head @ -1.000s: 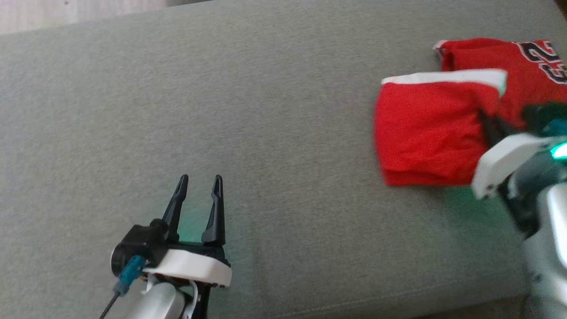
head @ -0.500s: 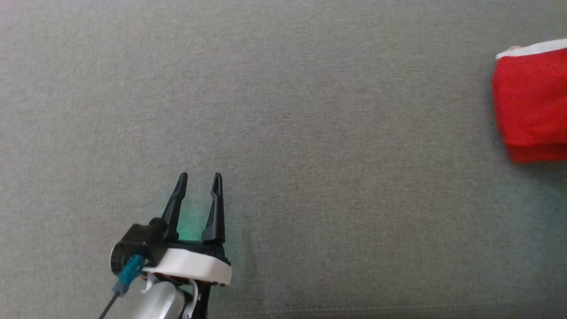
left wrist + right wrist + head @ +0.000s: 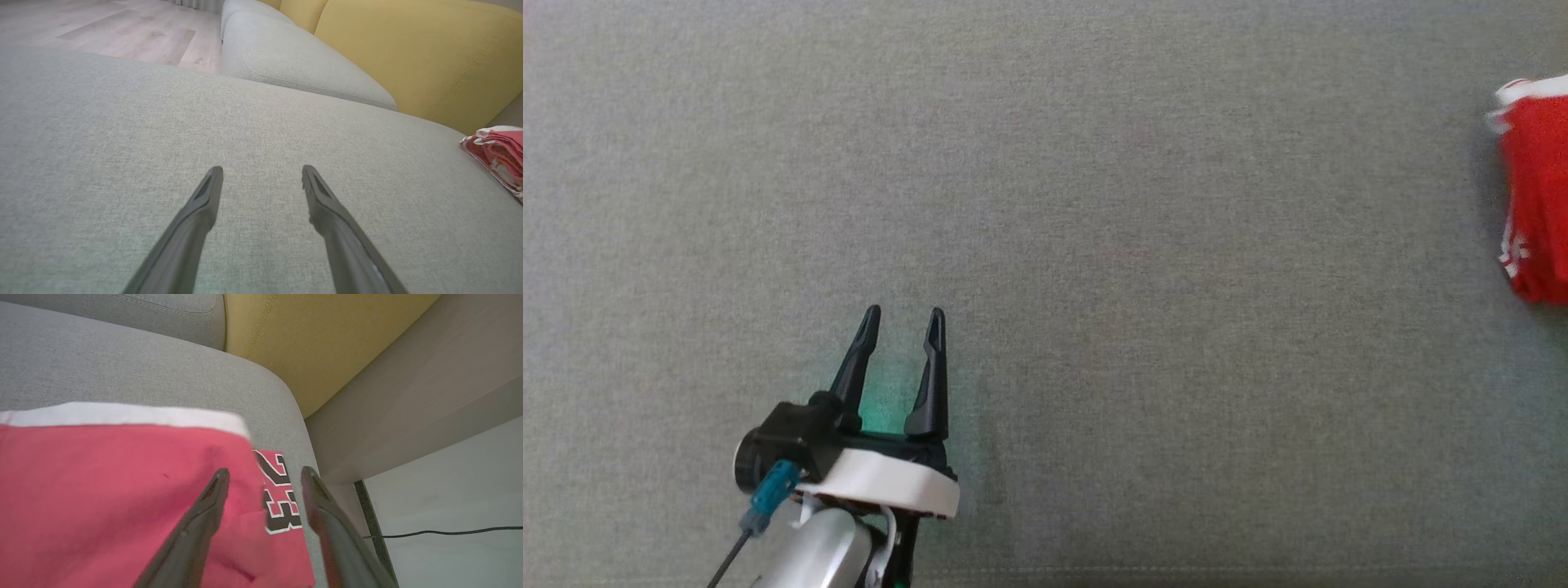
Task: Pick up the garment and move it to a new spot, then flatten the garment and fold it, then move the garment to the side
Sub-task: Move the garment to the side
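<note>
Head view has swung since a second ago, putting the red garment at its right edge on the grey sofa seat. The right pincer, pinched shut then, now hovers spread above it. The left pincer hangs wide, fingers forward.

So the garment sits way over at the right end of the seat cushion, close to its rounded corner, with the right gripper directly above it and a back cushion behind that corner. The left gripper hangs over the near-left part of the same seat, well apart from the garment. Beyond the seat's far edge there's a second seat cushion against the backrest, floor to its left, and a cable lying on the ground past the right end.
</note>
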Robot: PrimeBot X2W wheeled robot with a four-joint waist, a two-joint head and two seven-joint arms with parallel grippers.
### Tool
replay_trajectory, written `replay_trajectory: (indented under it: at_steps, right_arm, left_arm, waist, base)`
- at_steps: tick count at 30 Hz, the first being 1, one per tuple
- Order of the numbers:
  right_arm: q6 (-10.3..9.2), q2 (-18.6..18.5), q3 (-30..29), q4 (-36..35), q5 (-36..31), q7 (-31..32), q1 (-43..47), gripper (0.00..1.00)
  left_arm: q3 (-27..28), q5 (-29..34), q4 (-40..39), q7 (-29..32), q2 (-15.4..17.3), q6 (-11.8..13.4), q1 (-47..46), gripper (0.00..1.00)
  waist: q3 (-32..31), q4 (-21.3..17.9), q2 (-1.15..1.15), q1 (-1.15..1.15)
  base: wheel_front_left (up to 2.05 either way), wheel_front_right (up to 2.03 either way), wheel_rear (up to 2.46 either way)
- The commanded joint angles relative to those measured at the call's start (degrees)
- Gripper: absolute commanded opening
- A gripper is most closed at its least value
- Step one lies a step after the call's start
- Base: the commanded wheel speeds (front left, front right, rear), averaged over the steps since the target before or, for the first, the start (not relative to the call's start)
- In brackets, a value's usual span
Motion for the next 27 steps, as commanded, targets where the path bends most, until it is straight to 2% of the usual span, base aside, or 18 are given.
replay_trajectory:
  at_steps: [1,7,15,24,27]
  right_arm:
    - [0.37,-0.7,-0.2,-1.3,-0.3,-0.8,-0.6,1.0]
    - [0.37,2.9,0.5,-1.4,-1.5,-2.9,-0.3,1.0]
    - [0.37,8.1,4.2,-8.1,0.3,-5.8,1.2,1.0]
    - [0.37,18.8,5.2,-16.5,1.0,-10.1,9.1,1.0]
    - [0.37,20.9,5.7,-18.5,1.3,-12.2,11.8,1.0]
  left_arm:
    - [1.5,0.6,-1.7,-0.1,0.7,0.4,-2.0,1.0]
    - [1.6,0.3,-1.4,0.3,1.6,0.7,-1.5,1.0]
    - [2.4,-0.8,-1.1,0.5,2.4,0.9,-0.2,1.0]
    - [4.4,-3.5,1.2,0.2,3.2,1.3,2.7,1.0]
    - [5.0,-4.1,1.6,0.1,3.5,1.6,3.7,1.0]
  waist:
    - [-0.3,-0.2,0.0,-0.01]
    - [-3.1,-1.5,0.0,-0.01]
    - [-9.6,-2.2,0.0,-0.01]
    - [-19.2,-1.1,0.0,-0.01]
    - [-20.4,-0.7,0.0,-0.01]
  base:
    - [0.0,0.0,0.0]
    - [0.0,0.0,0.0]
    - [0.0,0.0,0.0]
    - [0.0,0.0,0.0]
    - [0.0,0.0,0.0]
